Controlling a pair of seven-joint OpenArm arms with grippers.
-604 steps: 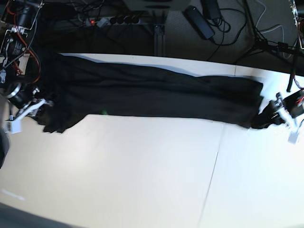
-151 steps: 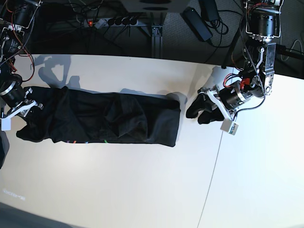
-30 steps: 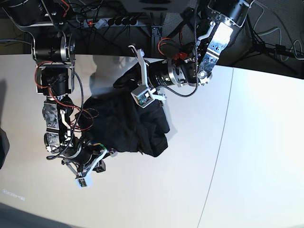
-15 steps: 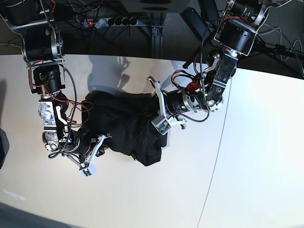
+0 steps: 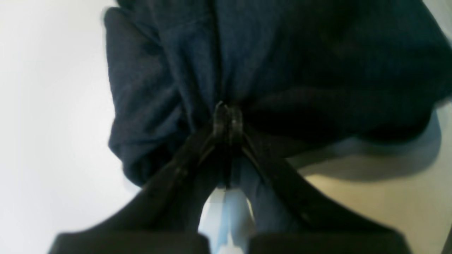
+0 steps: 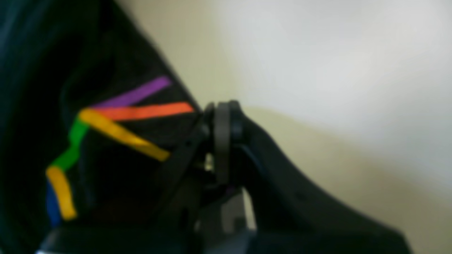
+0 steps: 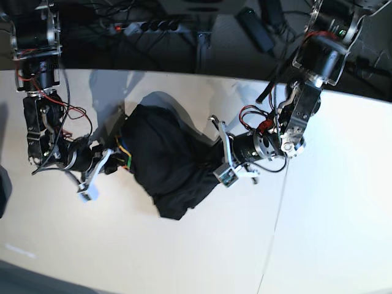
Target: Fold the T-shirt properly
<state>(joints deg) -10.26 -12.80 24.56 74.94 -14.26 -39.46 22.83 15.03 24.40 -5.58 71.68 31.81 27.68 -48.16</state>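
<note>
The T-shirt is a bunched black heap on the white table, between my two arms. On the base view's right, my left gripper is shut on the T-shirt's right side. The left wrist view shows its tips pinching gathered dark fabric. My right gripper, on the base view's left, is shut on the T-shirt's left edge. In the right wrist view its tips clamp the cloth right beside the multicoloured line print. The print also peeks out near that gripper.
A power strip and cables lie on the dark floor beyond the table's far edge. A seam runs down the tabletop to the right of the shirt. The table's near half is bare white surface.
The left gripper has come down and to the right with its fabric. The right gripper has come down and moved left. The bundle now lies bunched between them.
</note>
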